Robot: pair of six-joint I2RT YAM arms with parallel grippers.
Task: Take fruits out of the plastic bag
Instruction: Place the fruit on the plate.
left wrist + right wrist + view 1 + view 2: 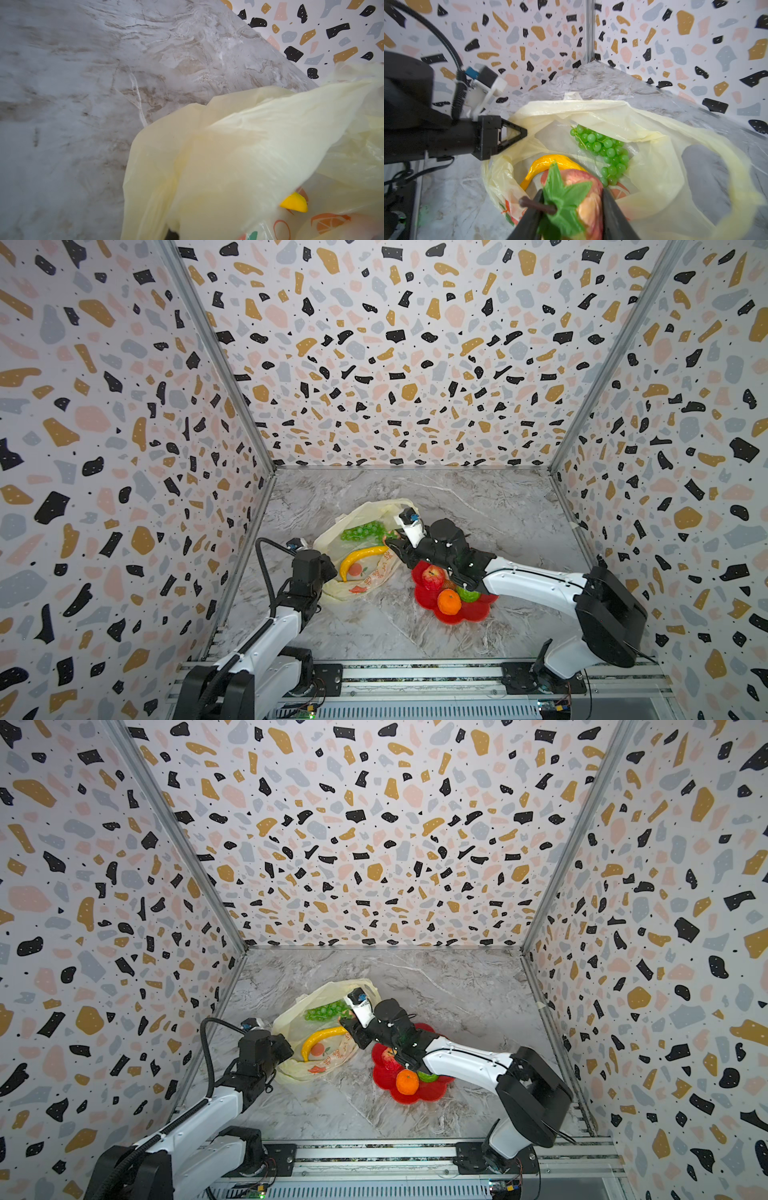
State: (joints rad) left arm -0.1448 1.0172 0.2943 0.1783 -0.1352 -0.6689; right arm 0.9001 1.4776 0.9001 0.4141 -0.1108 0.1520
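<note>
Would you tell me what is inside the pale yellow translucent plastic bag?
A green grape bunch and a curved yellow banana lie inside the pale yellow plastic bag. The right gripper grips a red, green-leafed toy fruit at its mouth. Anything beneath the crumpled folds is hidden.

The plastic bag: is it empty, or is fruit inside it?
Not empty: a banana and green grapes lie inside the plastic bag.

banana (294, 202) inside bag (228, 145), strawberry (591, 187) cut off at edge
</note>
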